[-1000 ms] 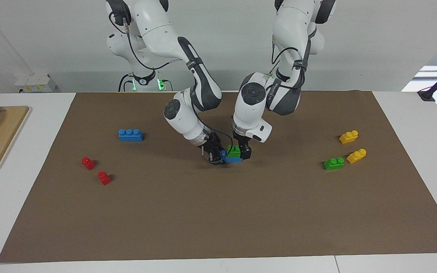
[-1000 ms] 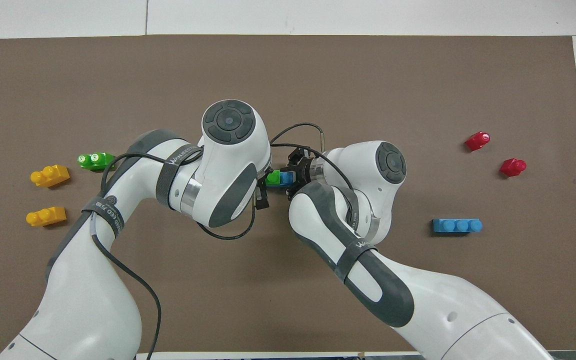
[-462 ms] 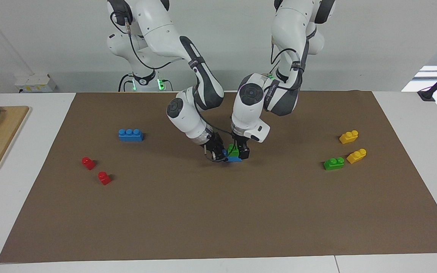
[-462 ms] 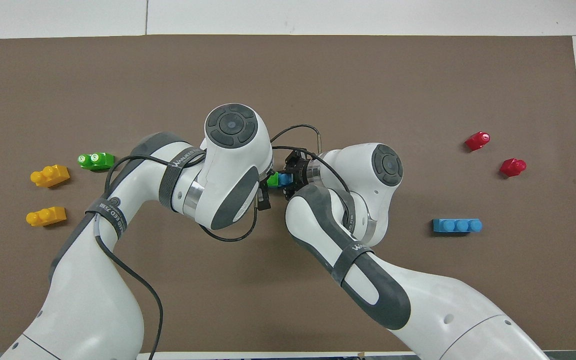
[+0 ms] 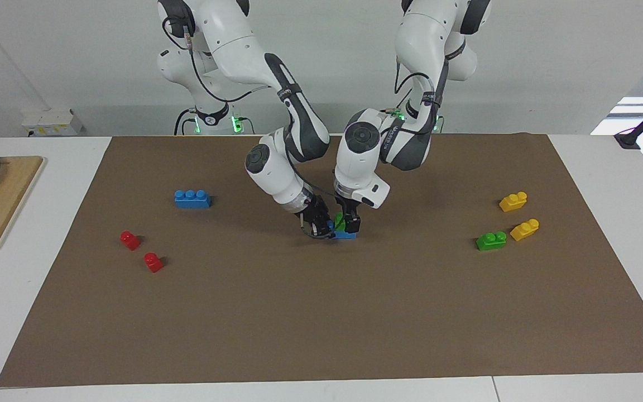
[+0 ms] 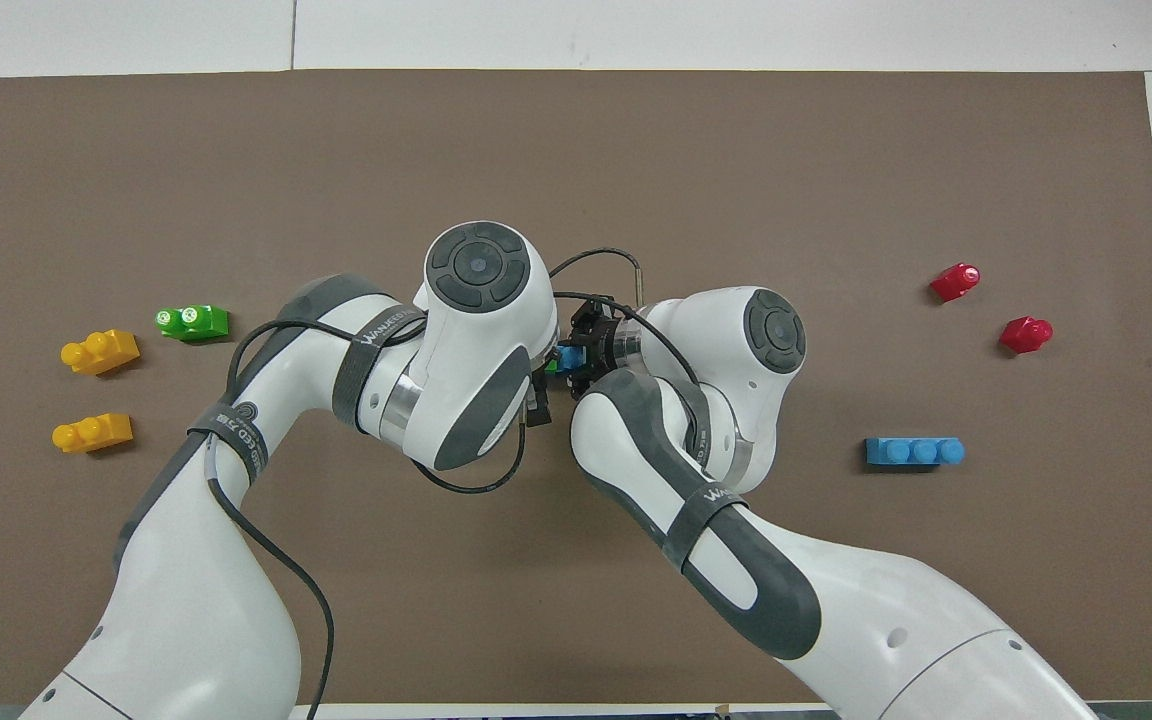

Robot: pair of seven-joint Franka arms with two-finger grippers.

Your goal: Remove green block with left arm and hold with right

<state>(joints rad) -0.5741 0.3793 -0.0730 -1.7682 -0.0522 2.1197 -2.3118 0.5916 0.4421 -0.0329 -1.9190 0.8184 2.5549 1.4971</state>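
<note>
mid-mat, both arms converge on a stacked pair: green block (image 5: 341, 221) sits on a short blue brick (image 5: 346, 234). facing view: left gripper (image 5: 349, 223) comes down from above, fingers open at the green block; right gripper (image 5: 318, 226) is low beside it, clamped on the blue brick's end. overhead view: left wrist hides nearly all of the stack; only slivers of green (image 6: 550, 365) and blue (image 6: 568, 355) show. second green brick (image 5: 491, 240) lies by two yellow bricks (image 5: 513, 201) toward the left arm's end.
</note>
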